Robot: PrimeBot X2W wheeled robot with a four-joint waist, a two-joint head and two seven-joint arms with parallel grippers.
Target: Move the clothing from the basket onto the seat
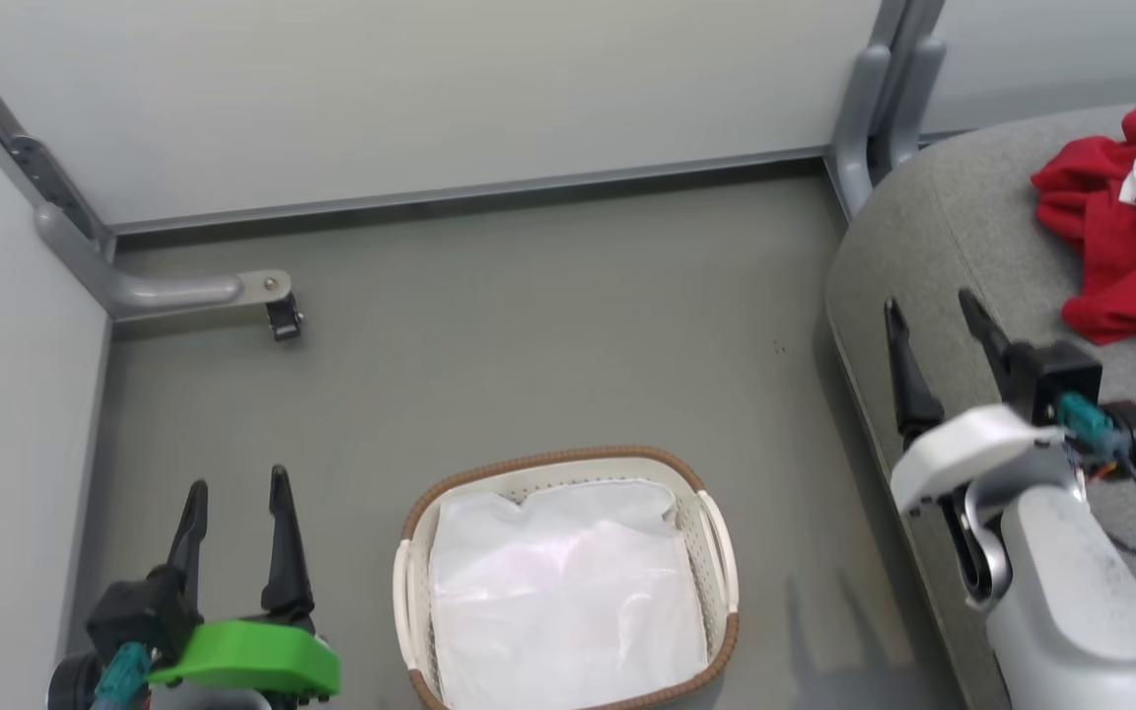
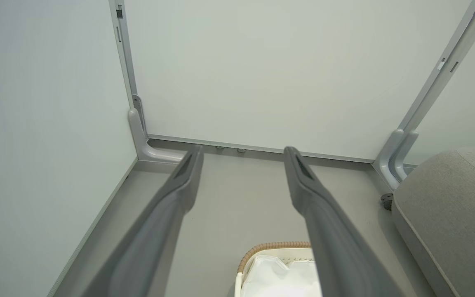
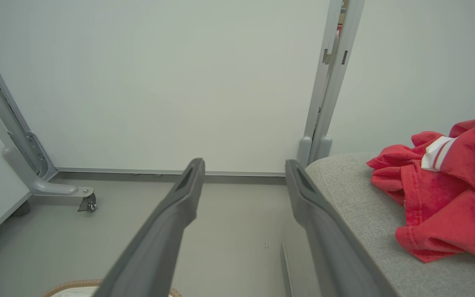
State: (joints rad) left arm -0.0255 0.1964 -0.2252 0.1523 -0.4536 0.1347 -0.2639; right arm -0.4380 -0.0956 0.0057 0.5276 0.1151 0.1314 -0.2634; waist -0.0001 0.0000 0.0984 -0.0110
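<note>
The red clothing (image 1: 1125,222) with white stripes lies crumpled on the grey seat (image 1: 962,227) at the right; it shows again in the right wrist view as a red heap (image 3: 443,194) on the cushion (image 3: 357,210). The white basket (image 1: 716,552) with its brown rim stands on the floor at bottom centre, holding just a plain white sheet (image 1: 563,592). My right gripper (image 1: 933,306) hangs open over the seat's left edge, left of the clothing, nothing between its fingers. My left gripper (image 1: 238,483) stands open and empty at the lower left, left of the basket (image 2: 262,249).
Pale partition walls close off the back and left. A grey partition foot with a castor (image 1: 282,316) juts onto the floor at the left, and a grey post (image 1: 874,108) stands by the seat's back corner. Bare grey floor (image 1: 529,335) lies between basket and wall.
</note>
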